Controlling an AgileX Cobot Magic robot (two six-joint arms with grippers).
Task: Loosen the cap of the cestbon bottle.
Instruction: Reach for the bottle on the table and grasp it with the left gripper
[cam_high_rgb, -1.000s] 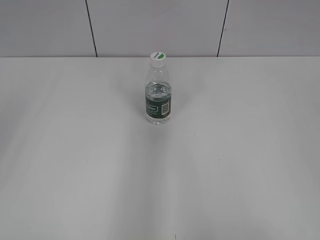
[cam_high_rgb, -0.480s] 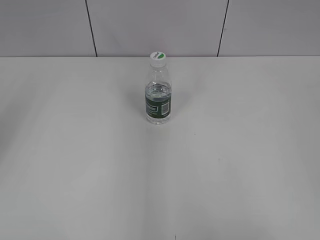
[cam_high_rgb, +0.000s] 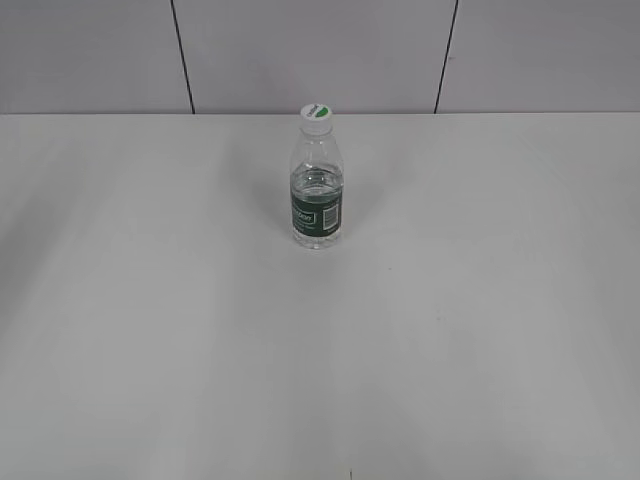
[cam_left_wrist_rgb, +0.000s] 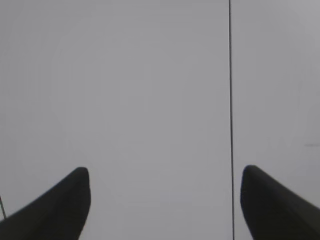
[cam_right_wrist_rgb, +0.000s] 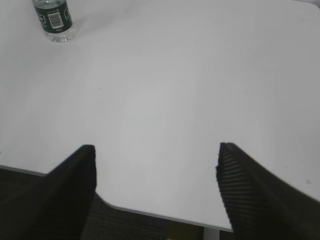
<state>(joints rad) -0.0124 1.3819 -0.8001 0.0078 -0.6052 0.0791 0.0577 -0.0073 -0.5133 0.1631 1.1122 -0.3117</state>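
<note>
While neither arm shows in the exterior view, each wrist camera catches only its own two dark fingertips. The left gripper (cam_left_wrist_rgb: 165, 182) stands spread wide with nothing between its jaws, facing a pale grey panelled wall (cam_left_wrist_rgb: 150, 90) crossed by a thin dark seam. The right gripper (cam_right_wrist_rgb: 156, 162) is likewise spread and empty, hanging over the near edge of the white table (cam_right_wrist_rgb: 165, 100). Cut off at that view's top corner, the small clear ribbed plastic bottle with the dark green label (cam_high_rgb: 317, 195) stands upright toward the table's far side, well apart from both grippers, its small round white cap with a green patch (cam_high_rgb: 317, 114) on.
</note>
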